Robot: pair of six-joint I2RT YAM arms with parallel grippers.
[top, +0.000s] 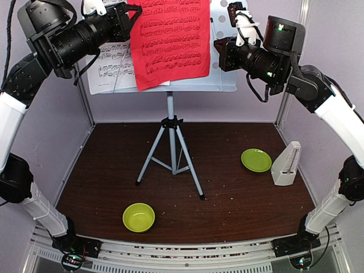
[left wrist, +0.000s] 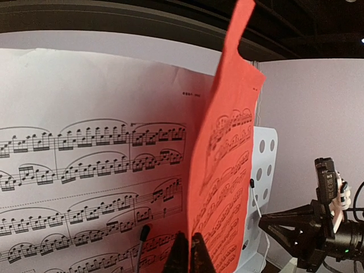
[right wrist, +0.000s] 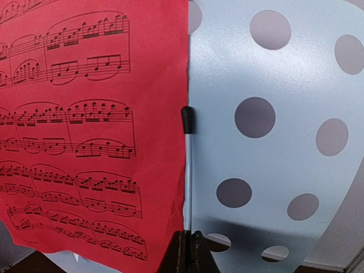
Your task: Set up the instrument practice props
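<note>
Both arms raised high, reaching inward to music stand (top: 170, 128), left gripper (left wrist: 190, 242) jaws clamped on red sheet-music page (top: 170, 40) at its left edge, red page overlapping white page (top: 111, 65), right gripper (right wrist: 188, 242) jaws pressed together at wire page retainer (right wrist: 187, 170), hold uncertain, metronome (top: 286, 164) on table (top: 227, 193).

Up high, the music stand (top: 224, 79) is walling off the middle. Its red page (top: 170, 42) is curling forward into my left gripper (left wrist: 189, 253), and its holder wire (right wrist: 187, 170) is running into my right gripper (right wrist: 189, 250). Below, the tripod legs (top: 152, 154) are straddling the table (top: 239, 199) centre. The lime-green bowl (top: 139, 217) is sitting near-left, while the plate (top: 256, 160) and metronome (top: 286, 164) are crowding the right. I am seeing open board between them.
</note>
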